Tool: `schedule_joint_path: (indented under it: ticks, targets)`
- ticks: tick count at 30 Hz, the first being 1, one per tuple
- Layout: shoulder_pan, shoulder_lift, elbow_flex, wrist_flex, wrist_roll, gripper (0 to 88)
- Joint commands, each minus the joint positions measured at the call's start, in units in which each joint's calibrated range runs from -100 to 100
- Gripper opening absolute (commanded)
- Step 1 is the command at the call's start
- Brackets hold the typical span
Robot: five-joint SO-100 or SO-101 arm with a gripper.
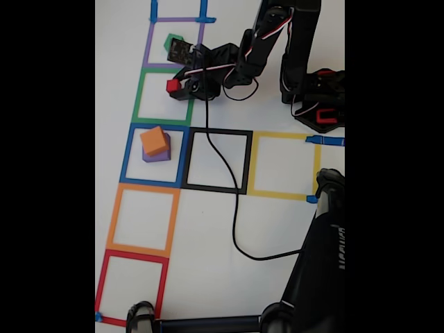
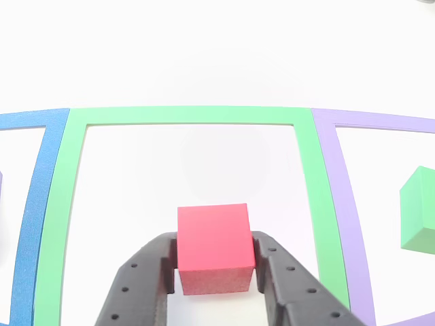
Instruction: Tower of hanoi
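My gripper is shut on the small red cube, holding it over the green tape square. The green cube sits in the purple tape square, partly hidden behind the gripper's body in the fixed view. The orange cube rests on top of the purple cube inside the blue tape square. Whether the red cube touches the table I cannot tell.
Tape squares in purple, green, blue, orange, red, black and yellow mark the white table. A black cable runs across the black square. The arm's base is at the right, and a dark stand fills the lower right corner.
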Motion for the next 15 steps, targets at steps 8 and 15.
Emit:
schedule_joint_path:
  ticks: [8,15]
  targets:
    - [-0.5,11.3,-6.5,-10.2,0.4,2.9]
    - [-0.6,13.1,-6.6,-12.3,0.4,9.6]
